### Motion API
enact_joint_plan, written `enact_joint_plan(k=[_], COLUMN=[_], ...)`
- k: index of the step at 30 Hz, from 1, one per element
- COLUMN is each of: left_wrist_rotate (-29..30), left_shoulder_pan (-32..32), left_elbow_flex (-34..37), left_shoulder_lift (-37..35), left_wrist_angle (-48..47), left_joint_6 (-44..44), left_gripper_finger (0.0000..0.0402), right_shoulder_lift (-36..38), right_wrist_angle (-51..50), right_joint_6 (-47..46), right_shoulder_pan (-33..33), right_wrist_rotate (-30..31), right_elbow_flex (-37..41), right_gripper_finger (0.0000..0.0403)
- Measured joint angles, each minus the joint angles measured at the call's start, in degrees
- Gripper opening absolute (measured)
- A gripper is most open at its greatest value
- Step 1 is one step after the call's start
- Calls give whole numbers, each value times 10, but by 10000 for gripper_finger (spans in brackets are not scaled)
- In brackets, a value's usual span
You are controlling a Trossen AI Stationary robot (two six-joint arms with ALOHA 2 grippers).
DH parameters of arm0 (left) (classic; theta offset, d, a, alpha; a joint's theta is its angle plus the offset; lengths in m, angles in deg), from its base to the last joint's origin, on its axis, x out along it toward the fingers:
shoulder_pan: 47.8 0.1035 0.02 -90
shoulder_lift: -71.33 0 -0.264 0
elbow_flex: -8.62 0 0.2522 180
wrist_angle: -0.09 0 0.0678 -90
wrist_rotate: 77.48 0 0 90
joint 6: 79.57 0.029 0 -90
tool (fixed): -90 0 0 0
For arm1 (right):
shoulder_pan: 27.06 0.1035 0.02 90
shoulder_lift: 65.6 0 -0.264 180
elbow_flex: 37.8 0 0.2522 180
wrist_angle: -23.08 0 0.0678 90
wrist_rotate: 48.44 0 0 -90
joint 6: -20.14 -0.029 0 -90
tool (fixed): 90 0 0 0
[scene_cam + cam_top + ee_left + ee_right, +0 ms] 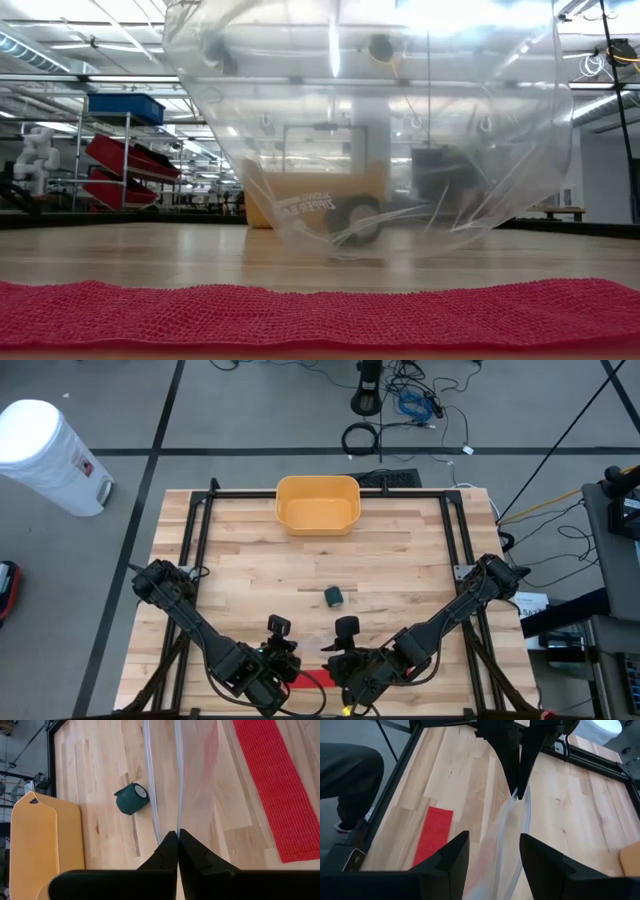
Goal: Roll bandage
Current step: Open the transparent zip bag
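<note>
A clear plastic bag [370, 130] hangs over the table's near middle, with my left gripper [178, 837] shut on its top. My right gripper [492, 855] stands open just to the right of it. The bag's film [505, 830] runs between its two fingers; whether they touch it I cannot tell. A red bandage strip [312, 679] lies flat along the near edge, below both grippers. It also shows in the low view [320, 315]. A small dark green bandage roll [334, 596] lies on its side at the table's middle. My left gripper pinches the bag's top rim [176, 822] between its two fingers, where the two zip strips meet. The fingers slant down toward the table's right side. The bag hangs below them, and its lower end [335, 245] rests on the table.
A yellow bin [318, 504] stands at the far edge's middle. A black metal frame [200, 520] runs round the table. Bare wood lies to the left and right of the green roll. A person's leg [350, 770] shows beyond the near edge.
</note>
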Motion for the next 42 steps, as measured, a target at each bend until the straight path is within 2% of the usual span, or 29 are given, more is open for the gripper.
enact_joint_plan(k=[16,25,33,42], left_wrist_rotate=[0,0,-6,-14], left_shoulder_pan=[0,0,-1,-1], left_elbow_flex=[0,0,0,0], left_shoulder_lift=[0,0,0,0], left_wrist_angle=[0,6,35,54], left_joint_6=[0,0,4,4], left_gripper_finger=[2,2,2,2], right_shoulder_lift=[0,0,0,0], right_wrist_angle=[0,-4,-64,-71], right_joint_6=[19,22,22,62], right_shoulder_pan=[1,1,0,0], right_wrist_rotate=[-2,-2,4,14], right_elbow_flex=[0,0,0,0], right_gripper_finger=[154,80,7,1])
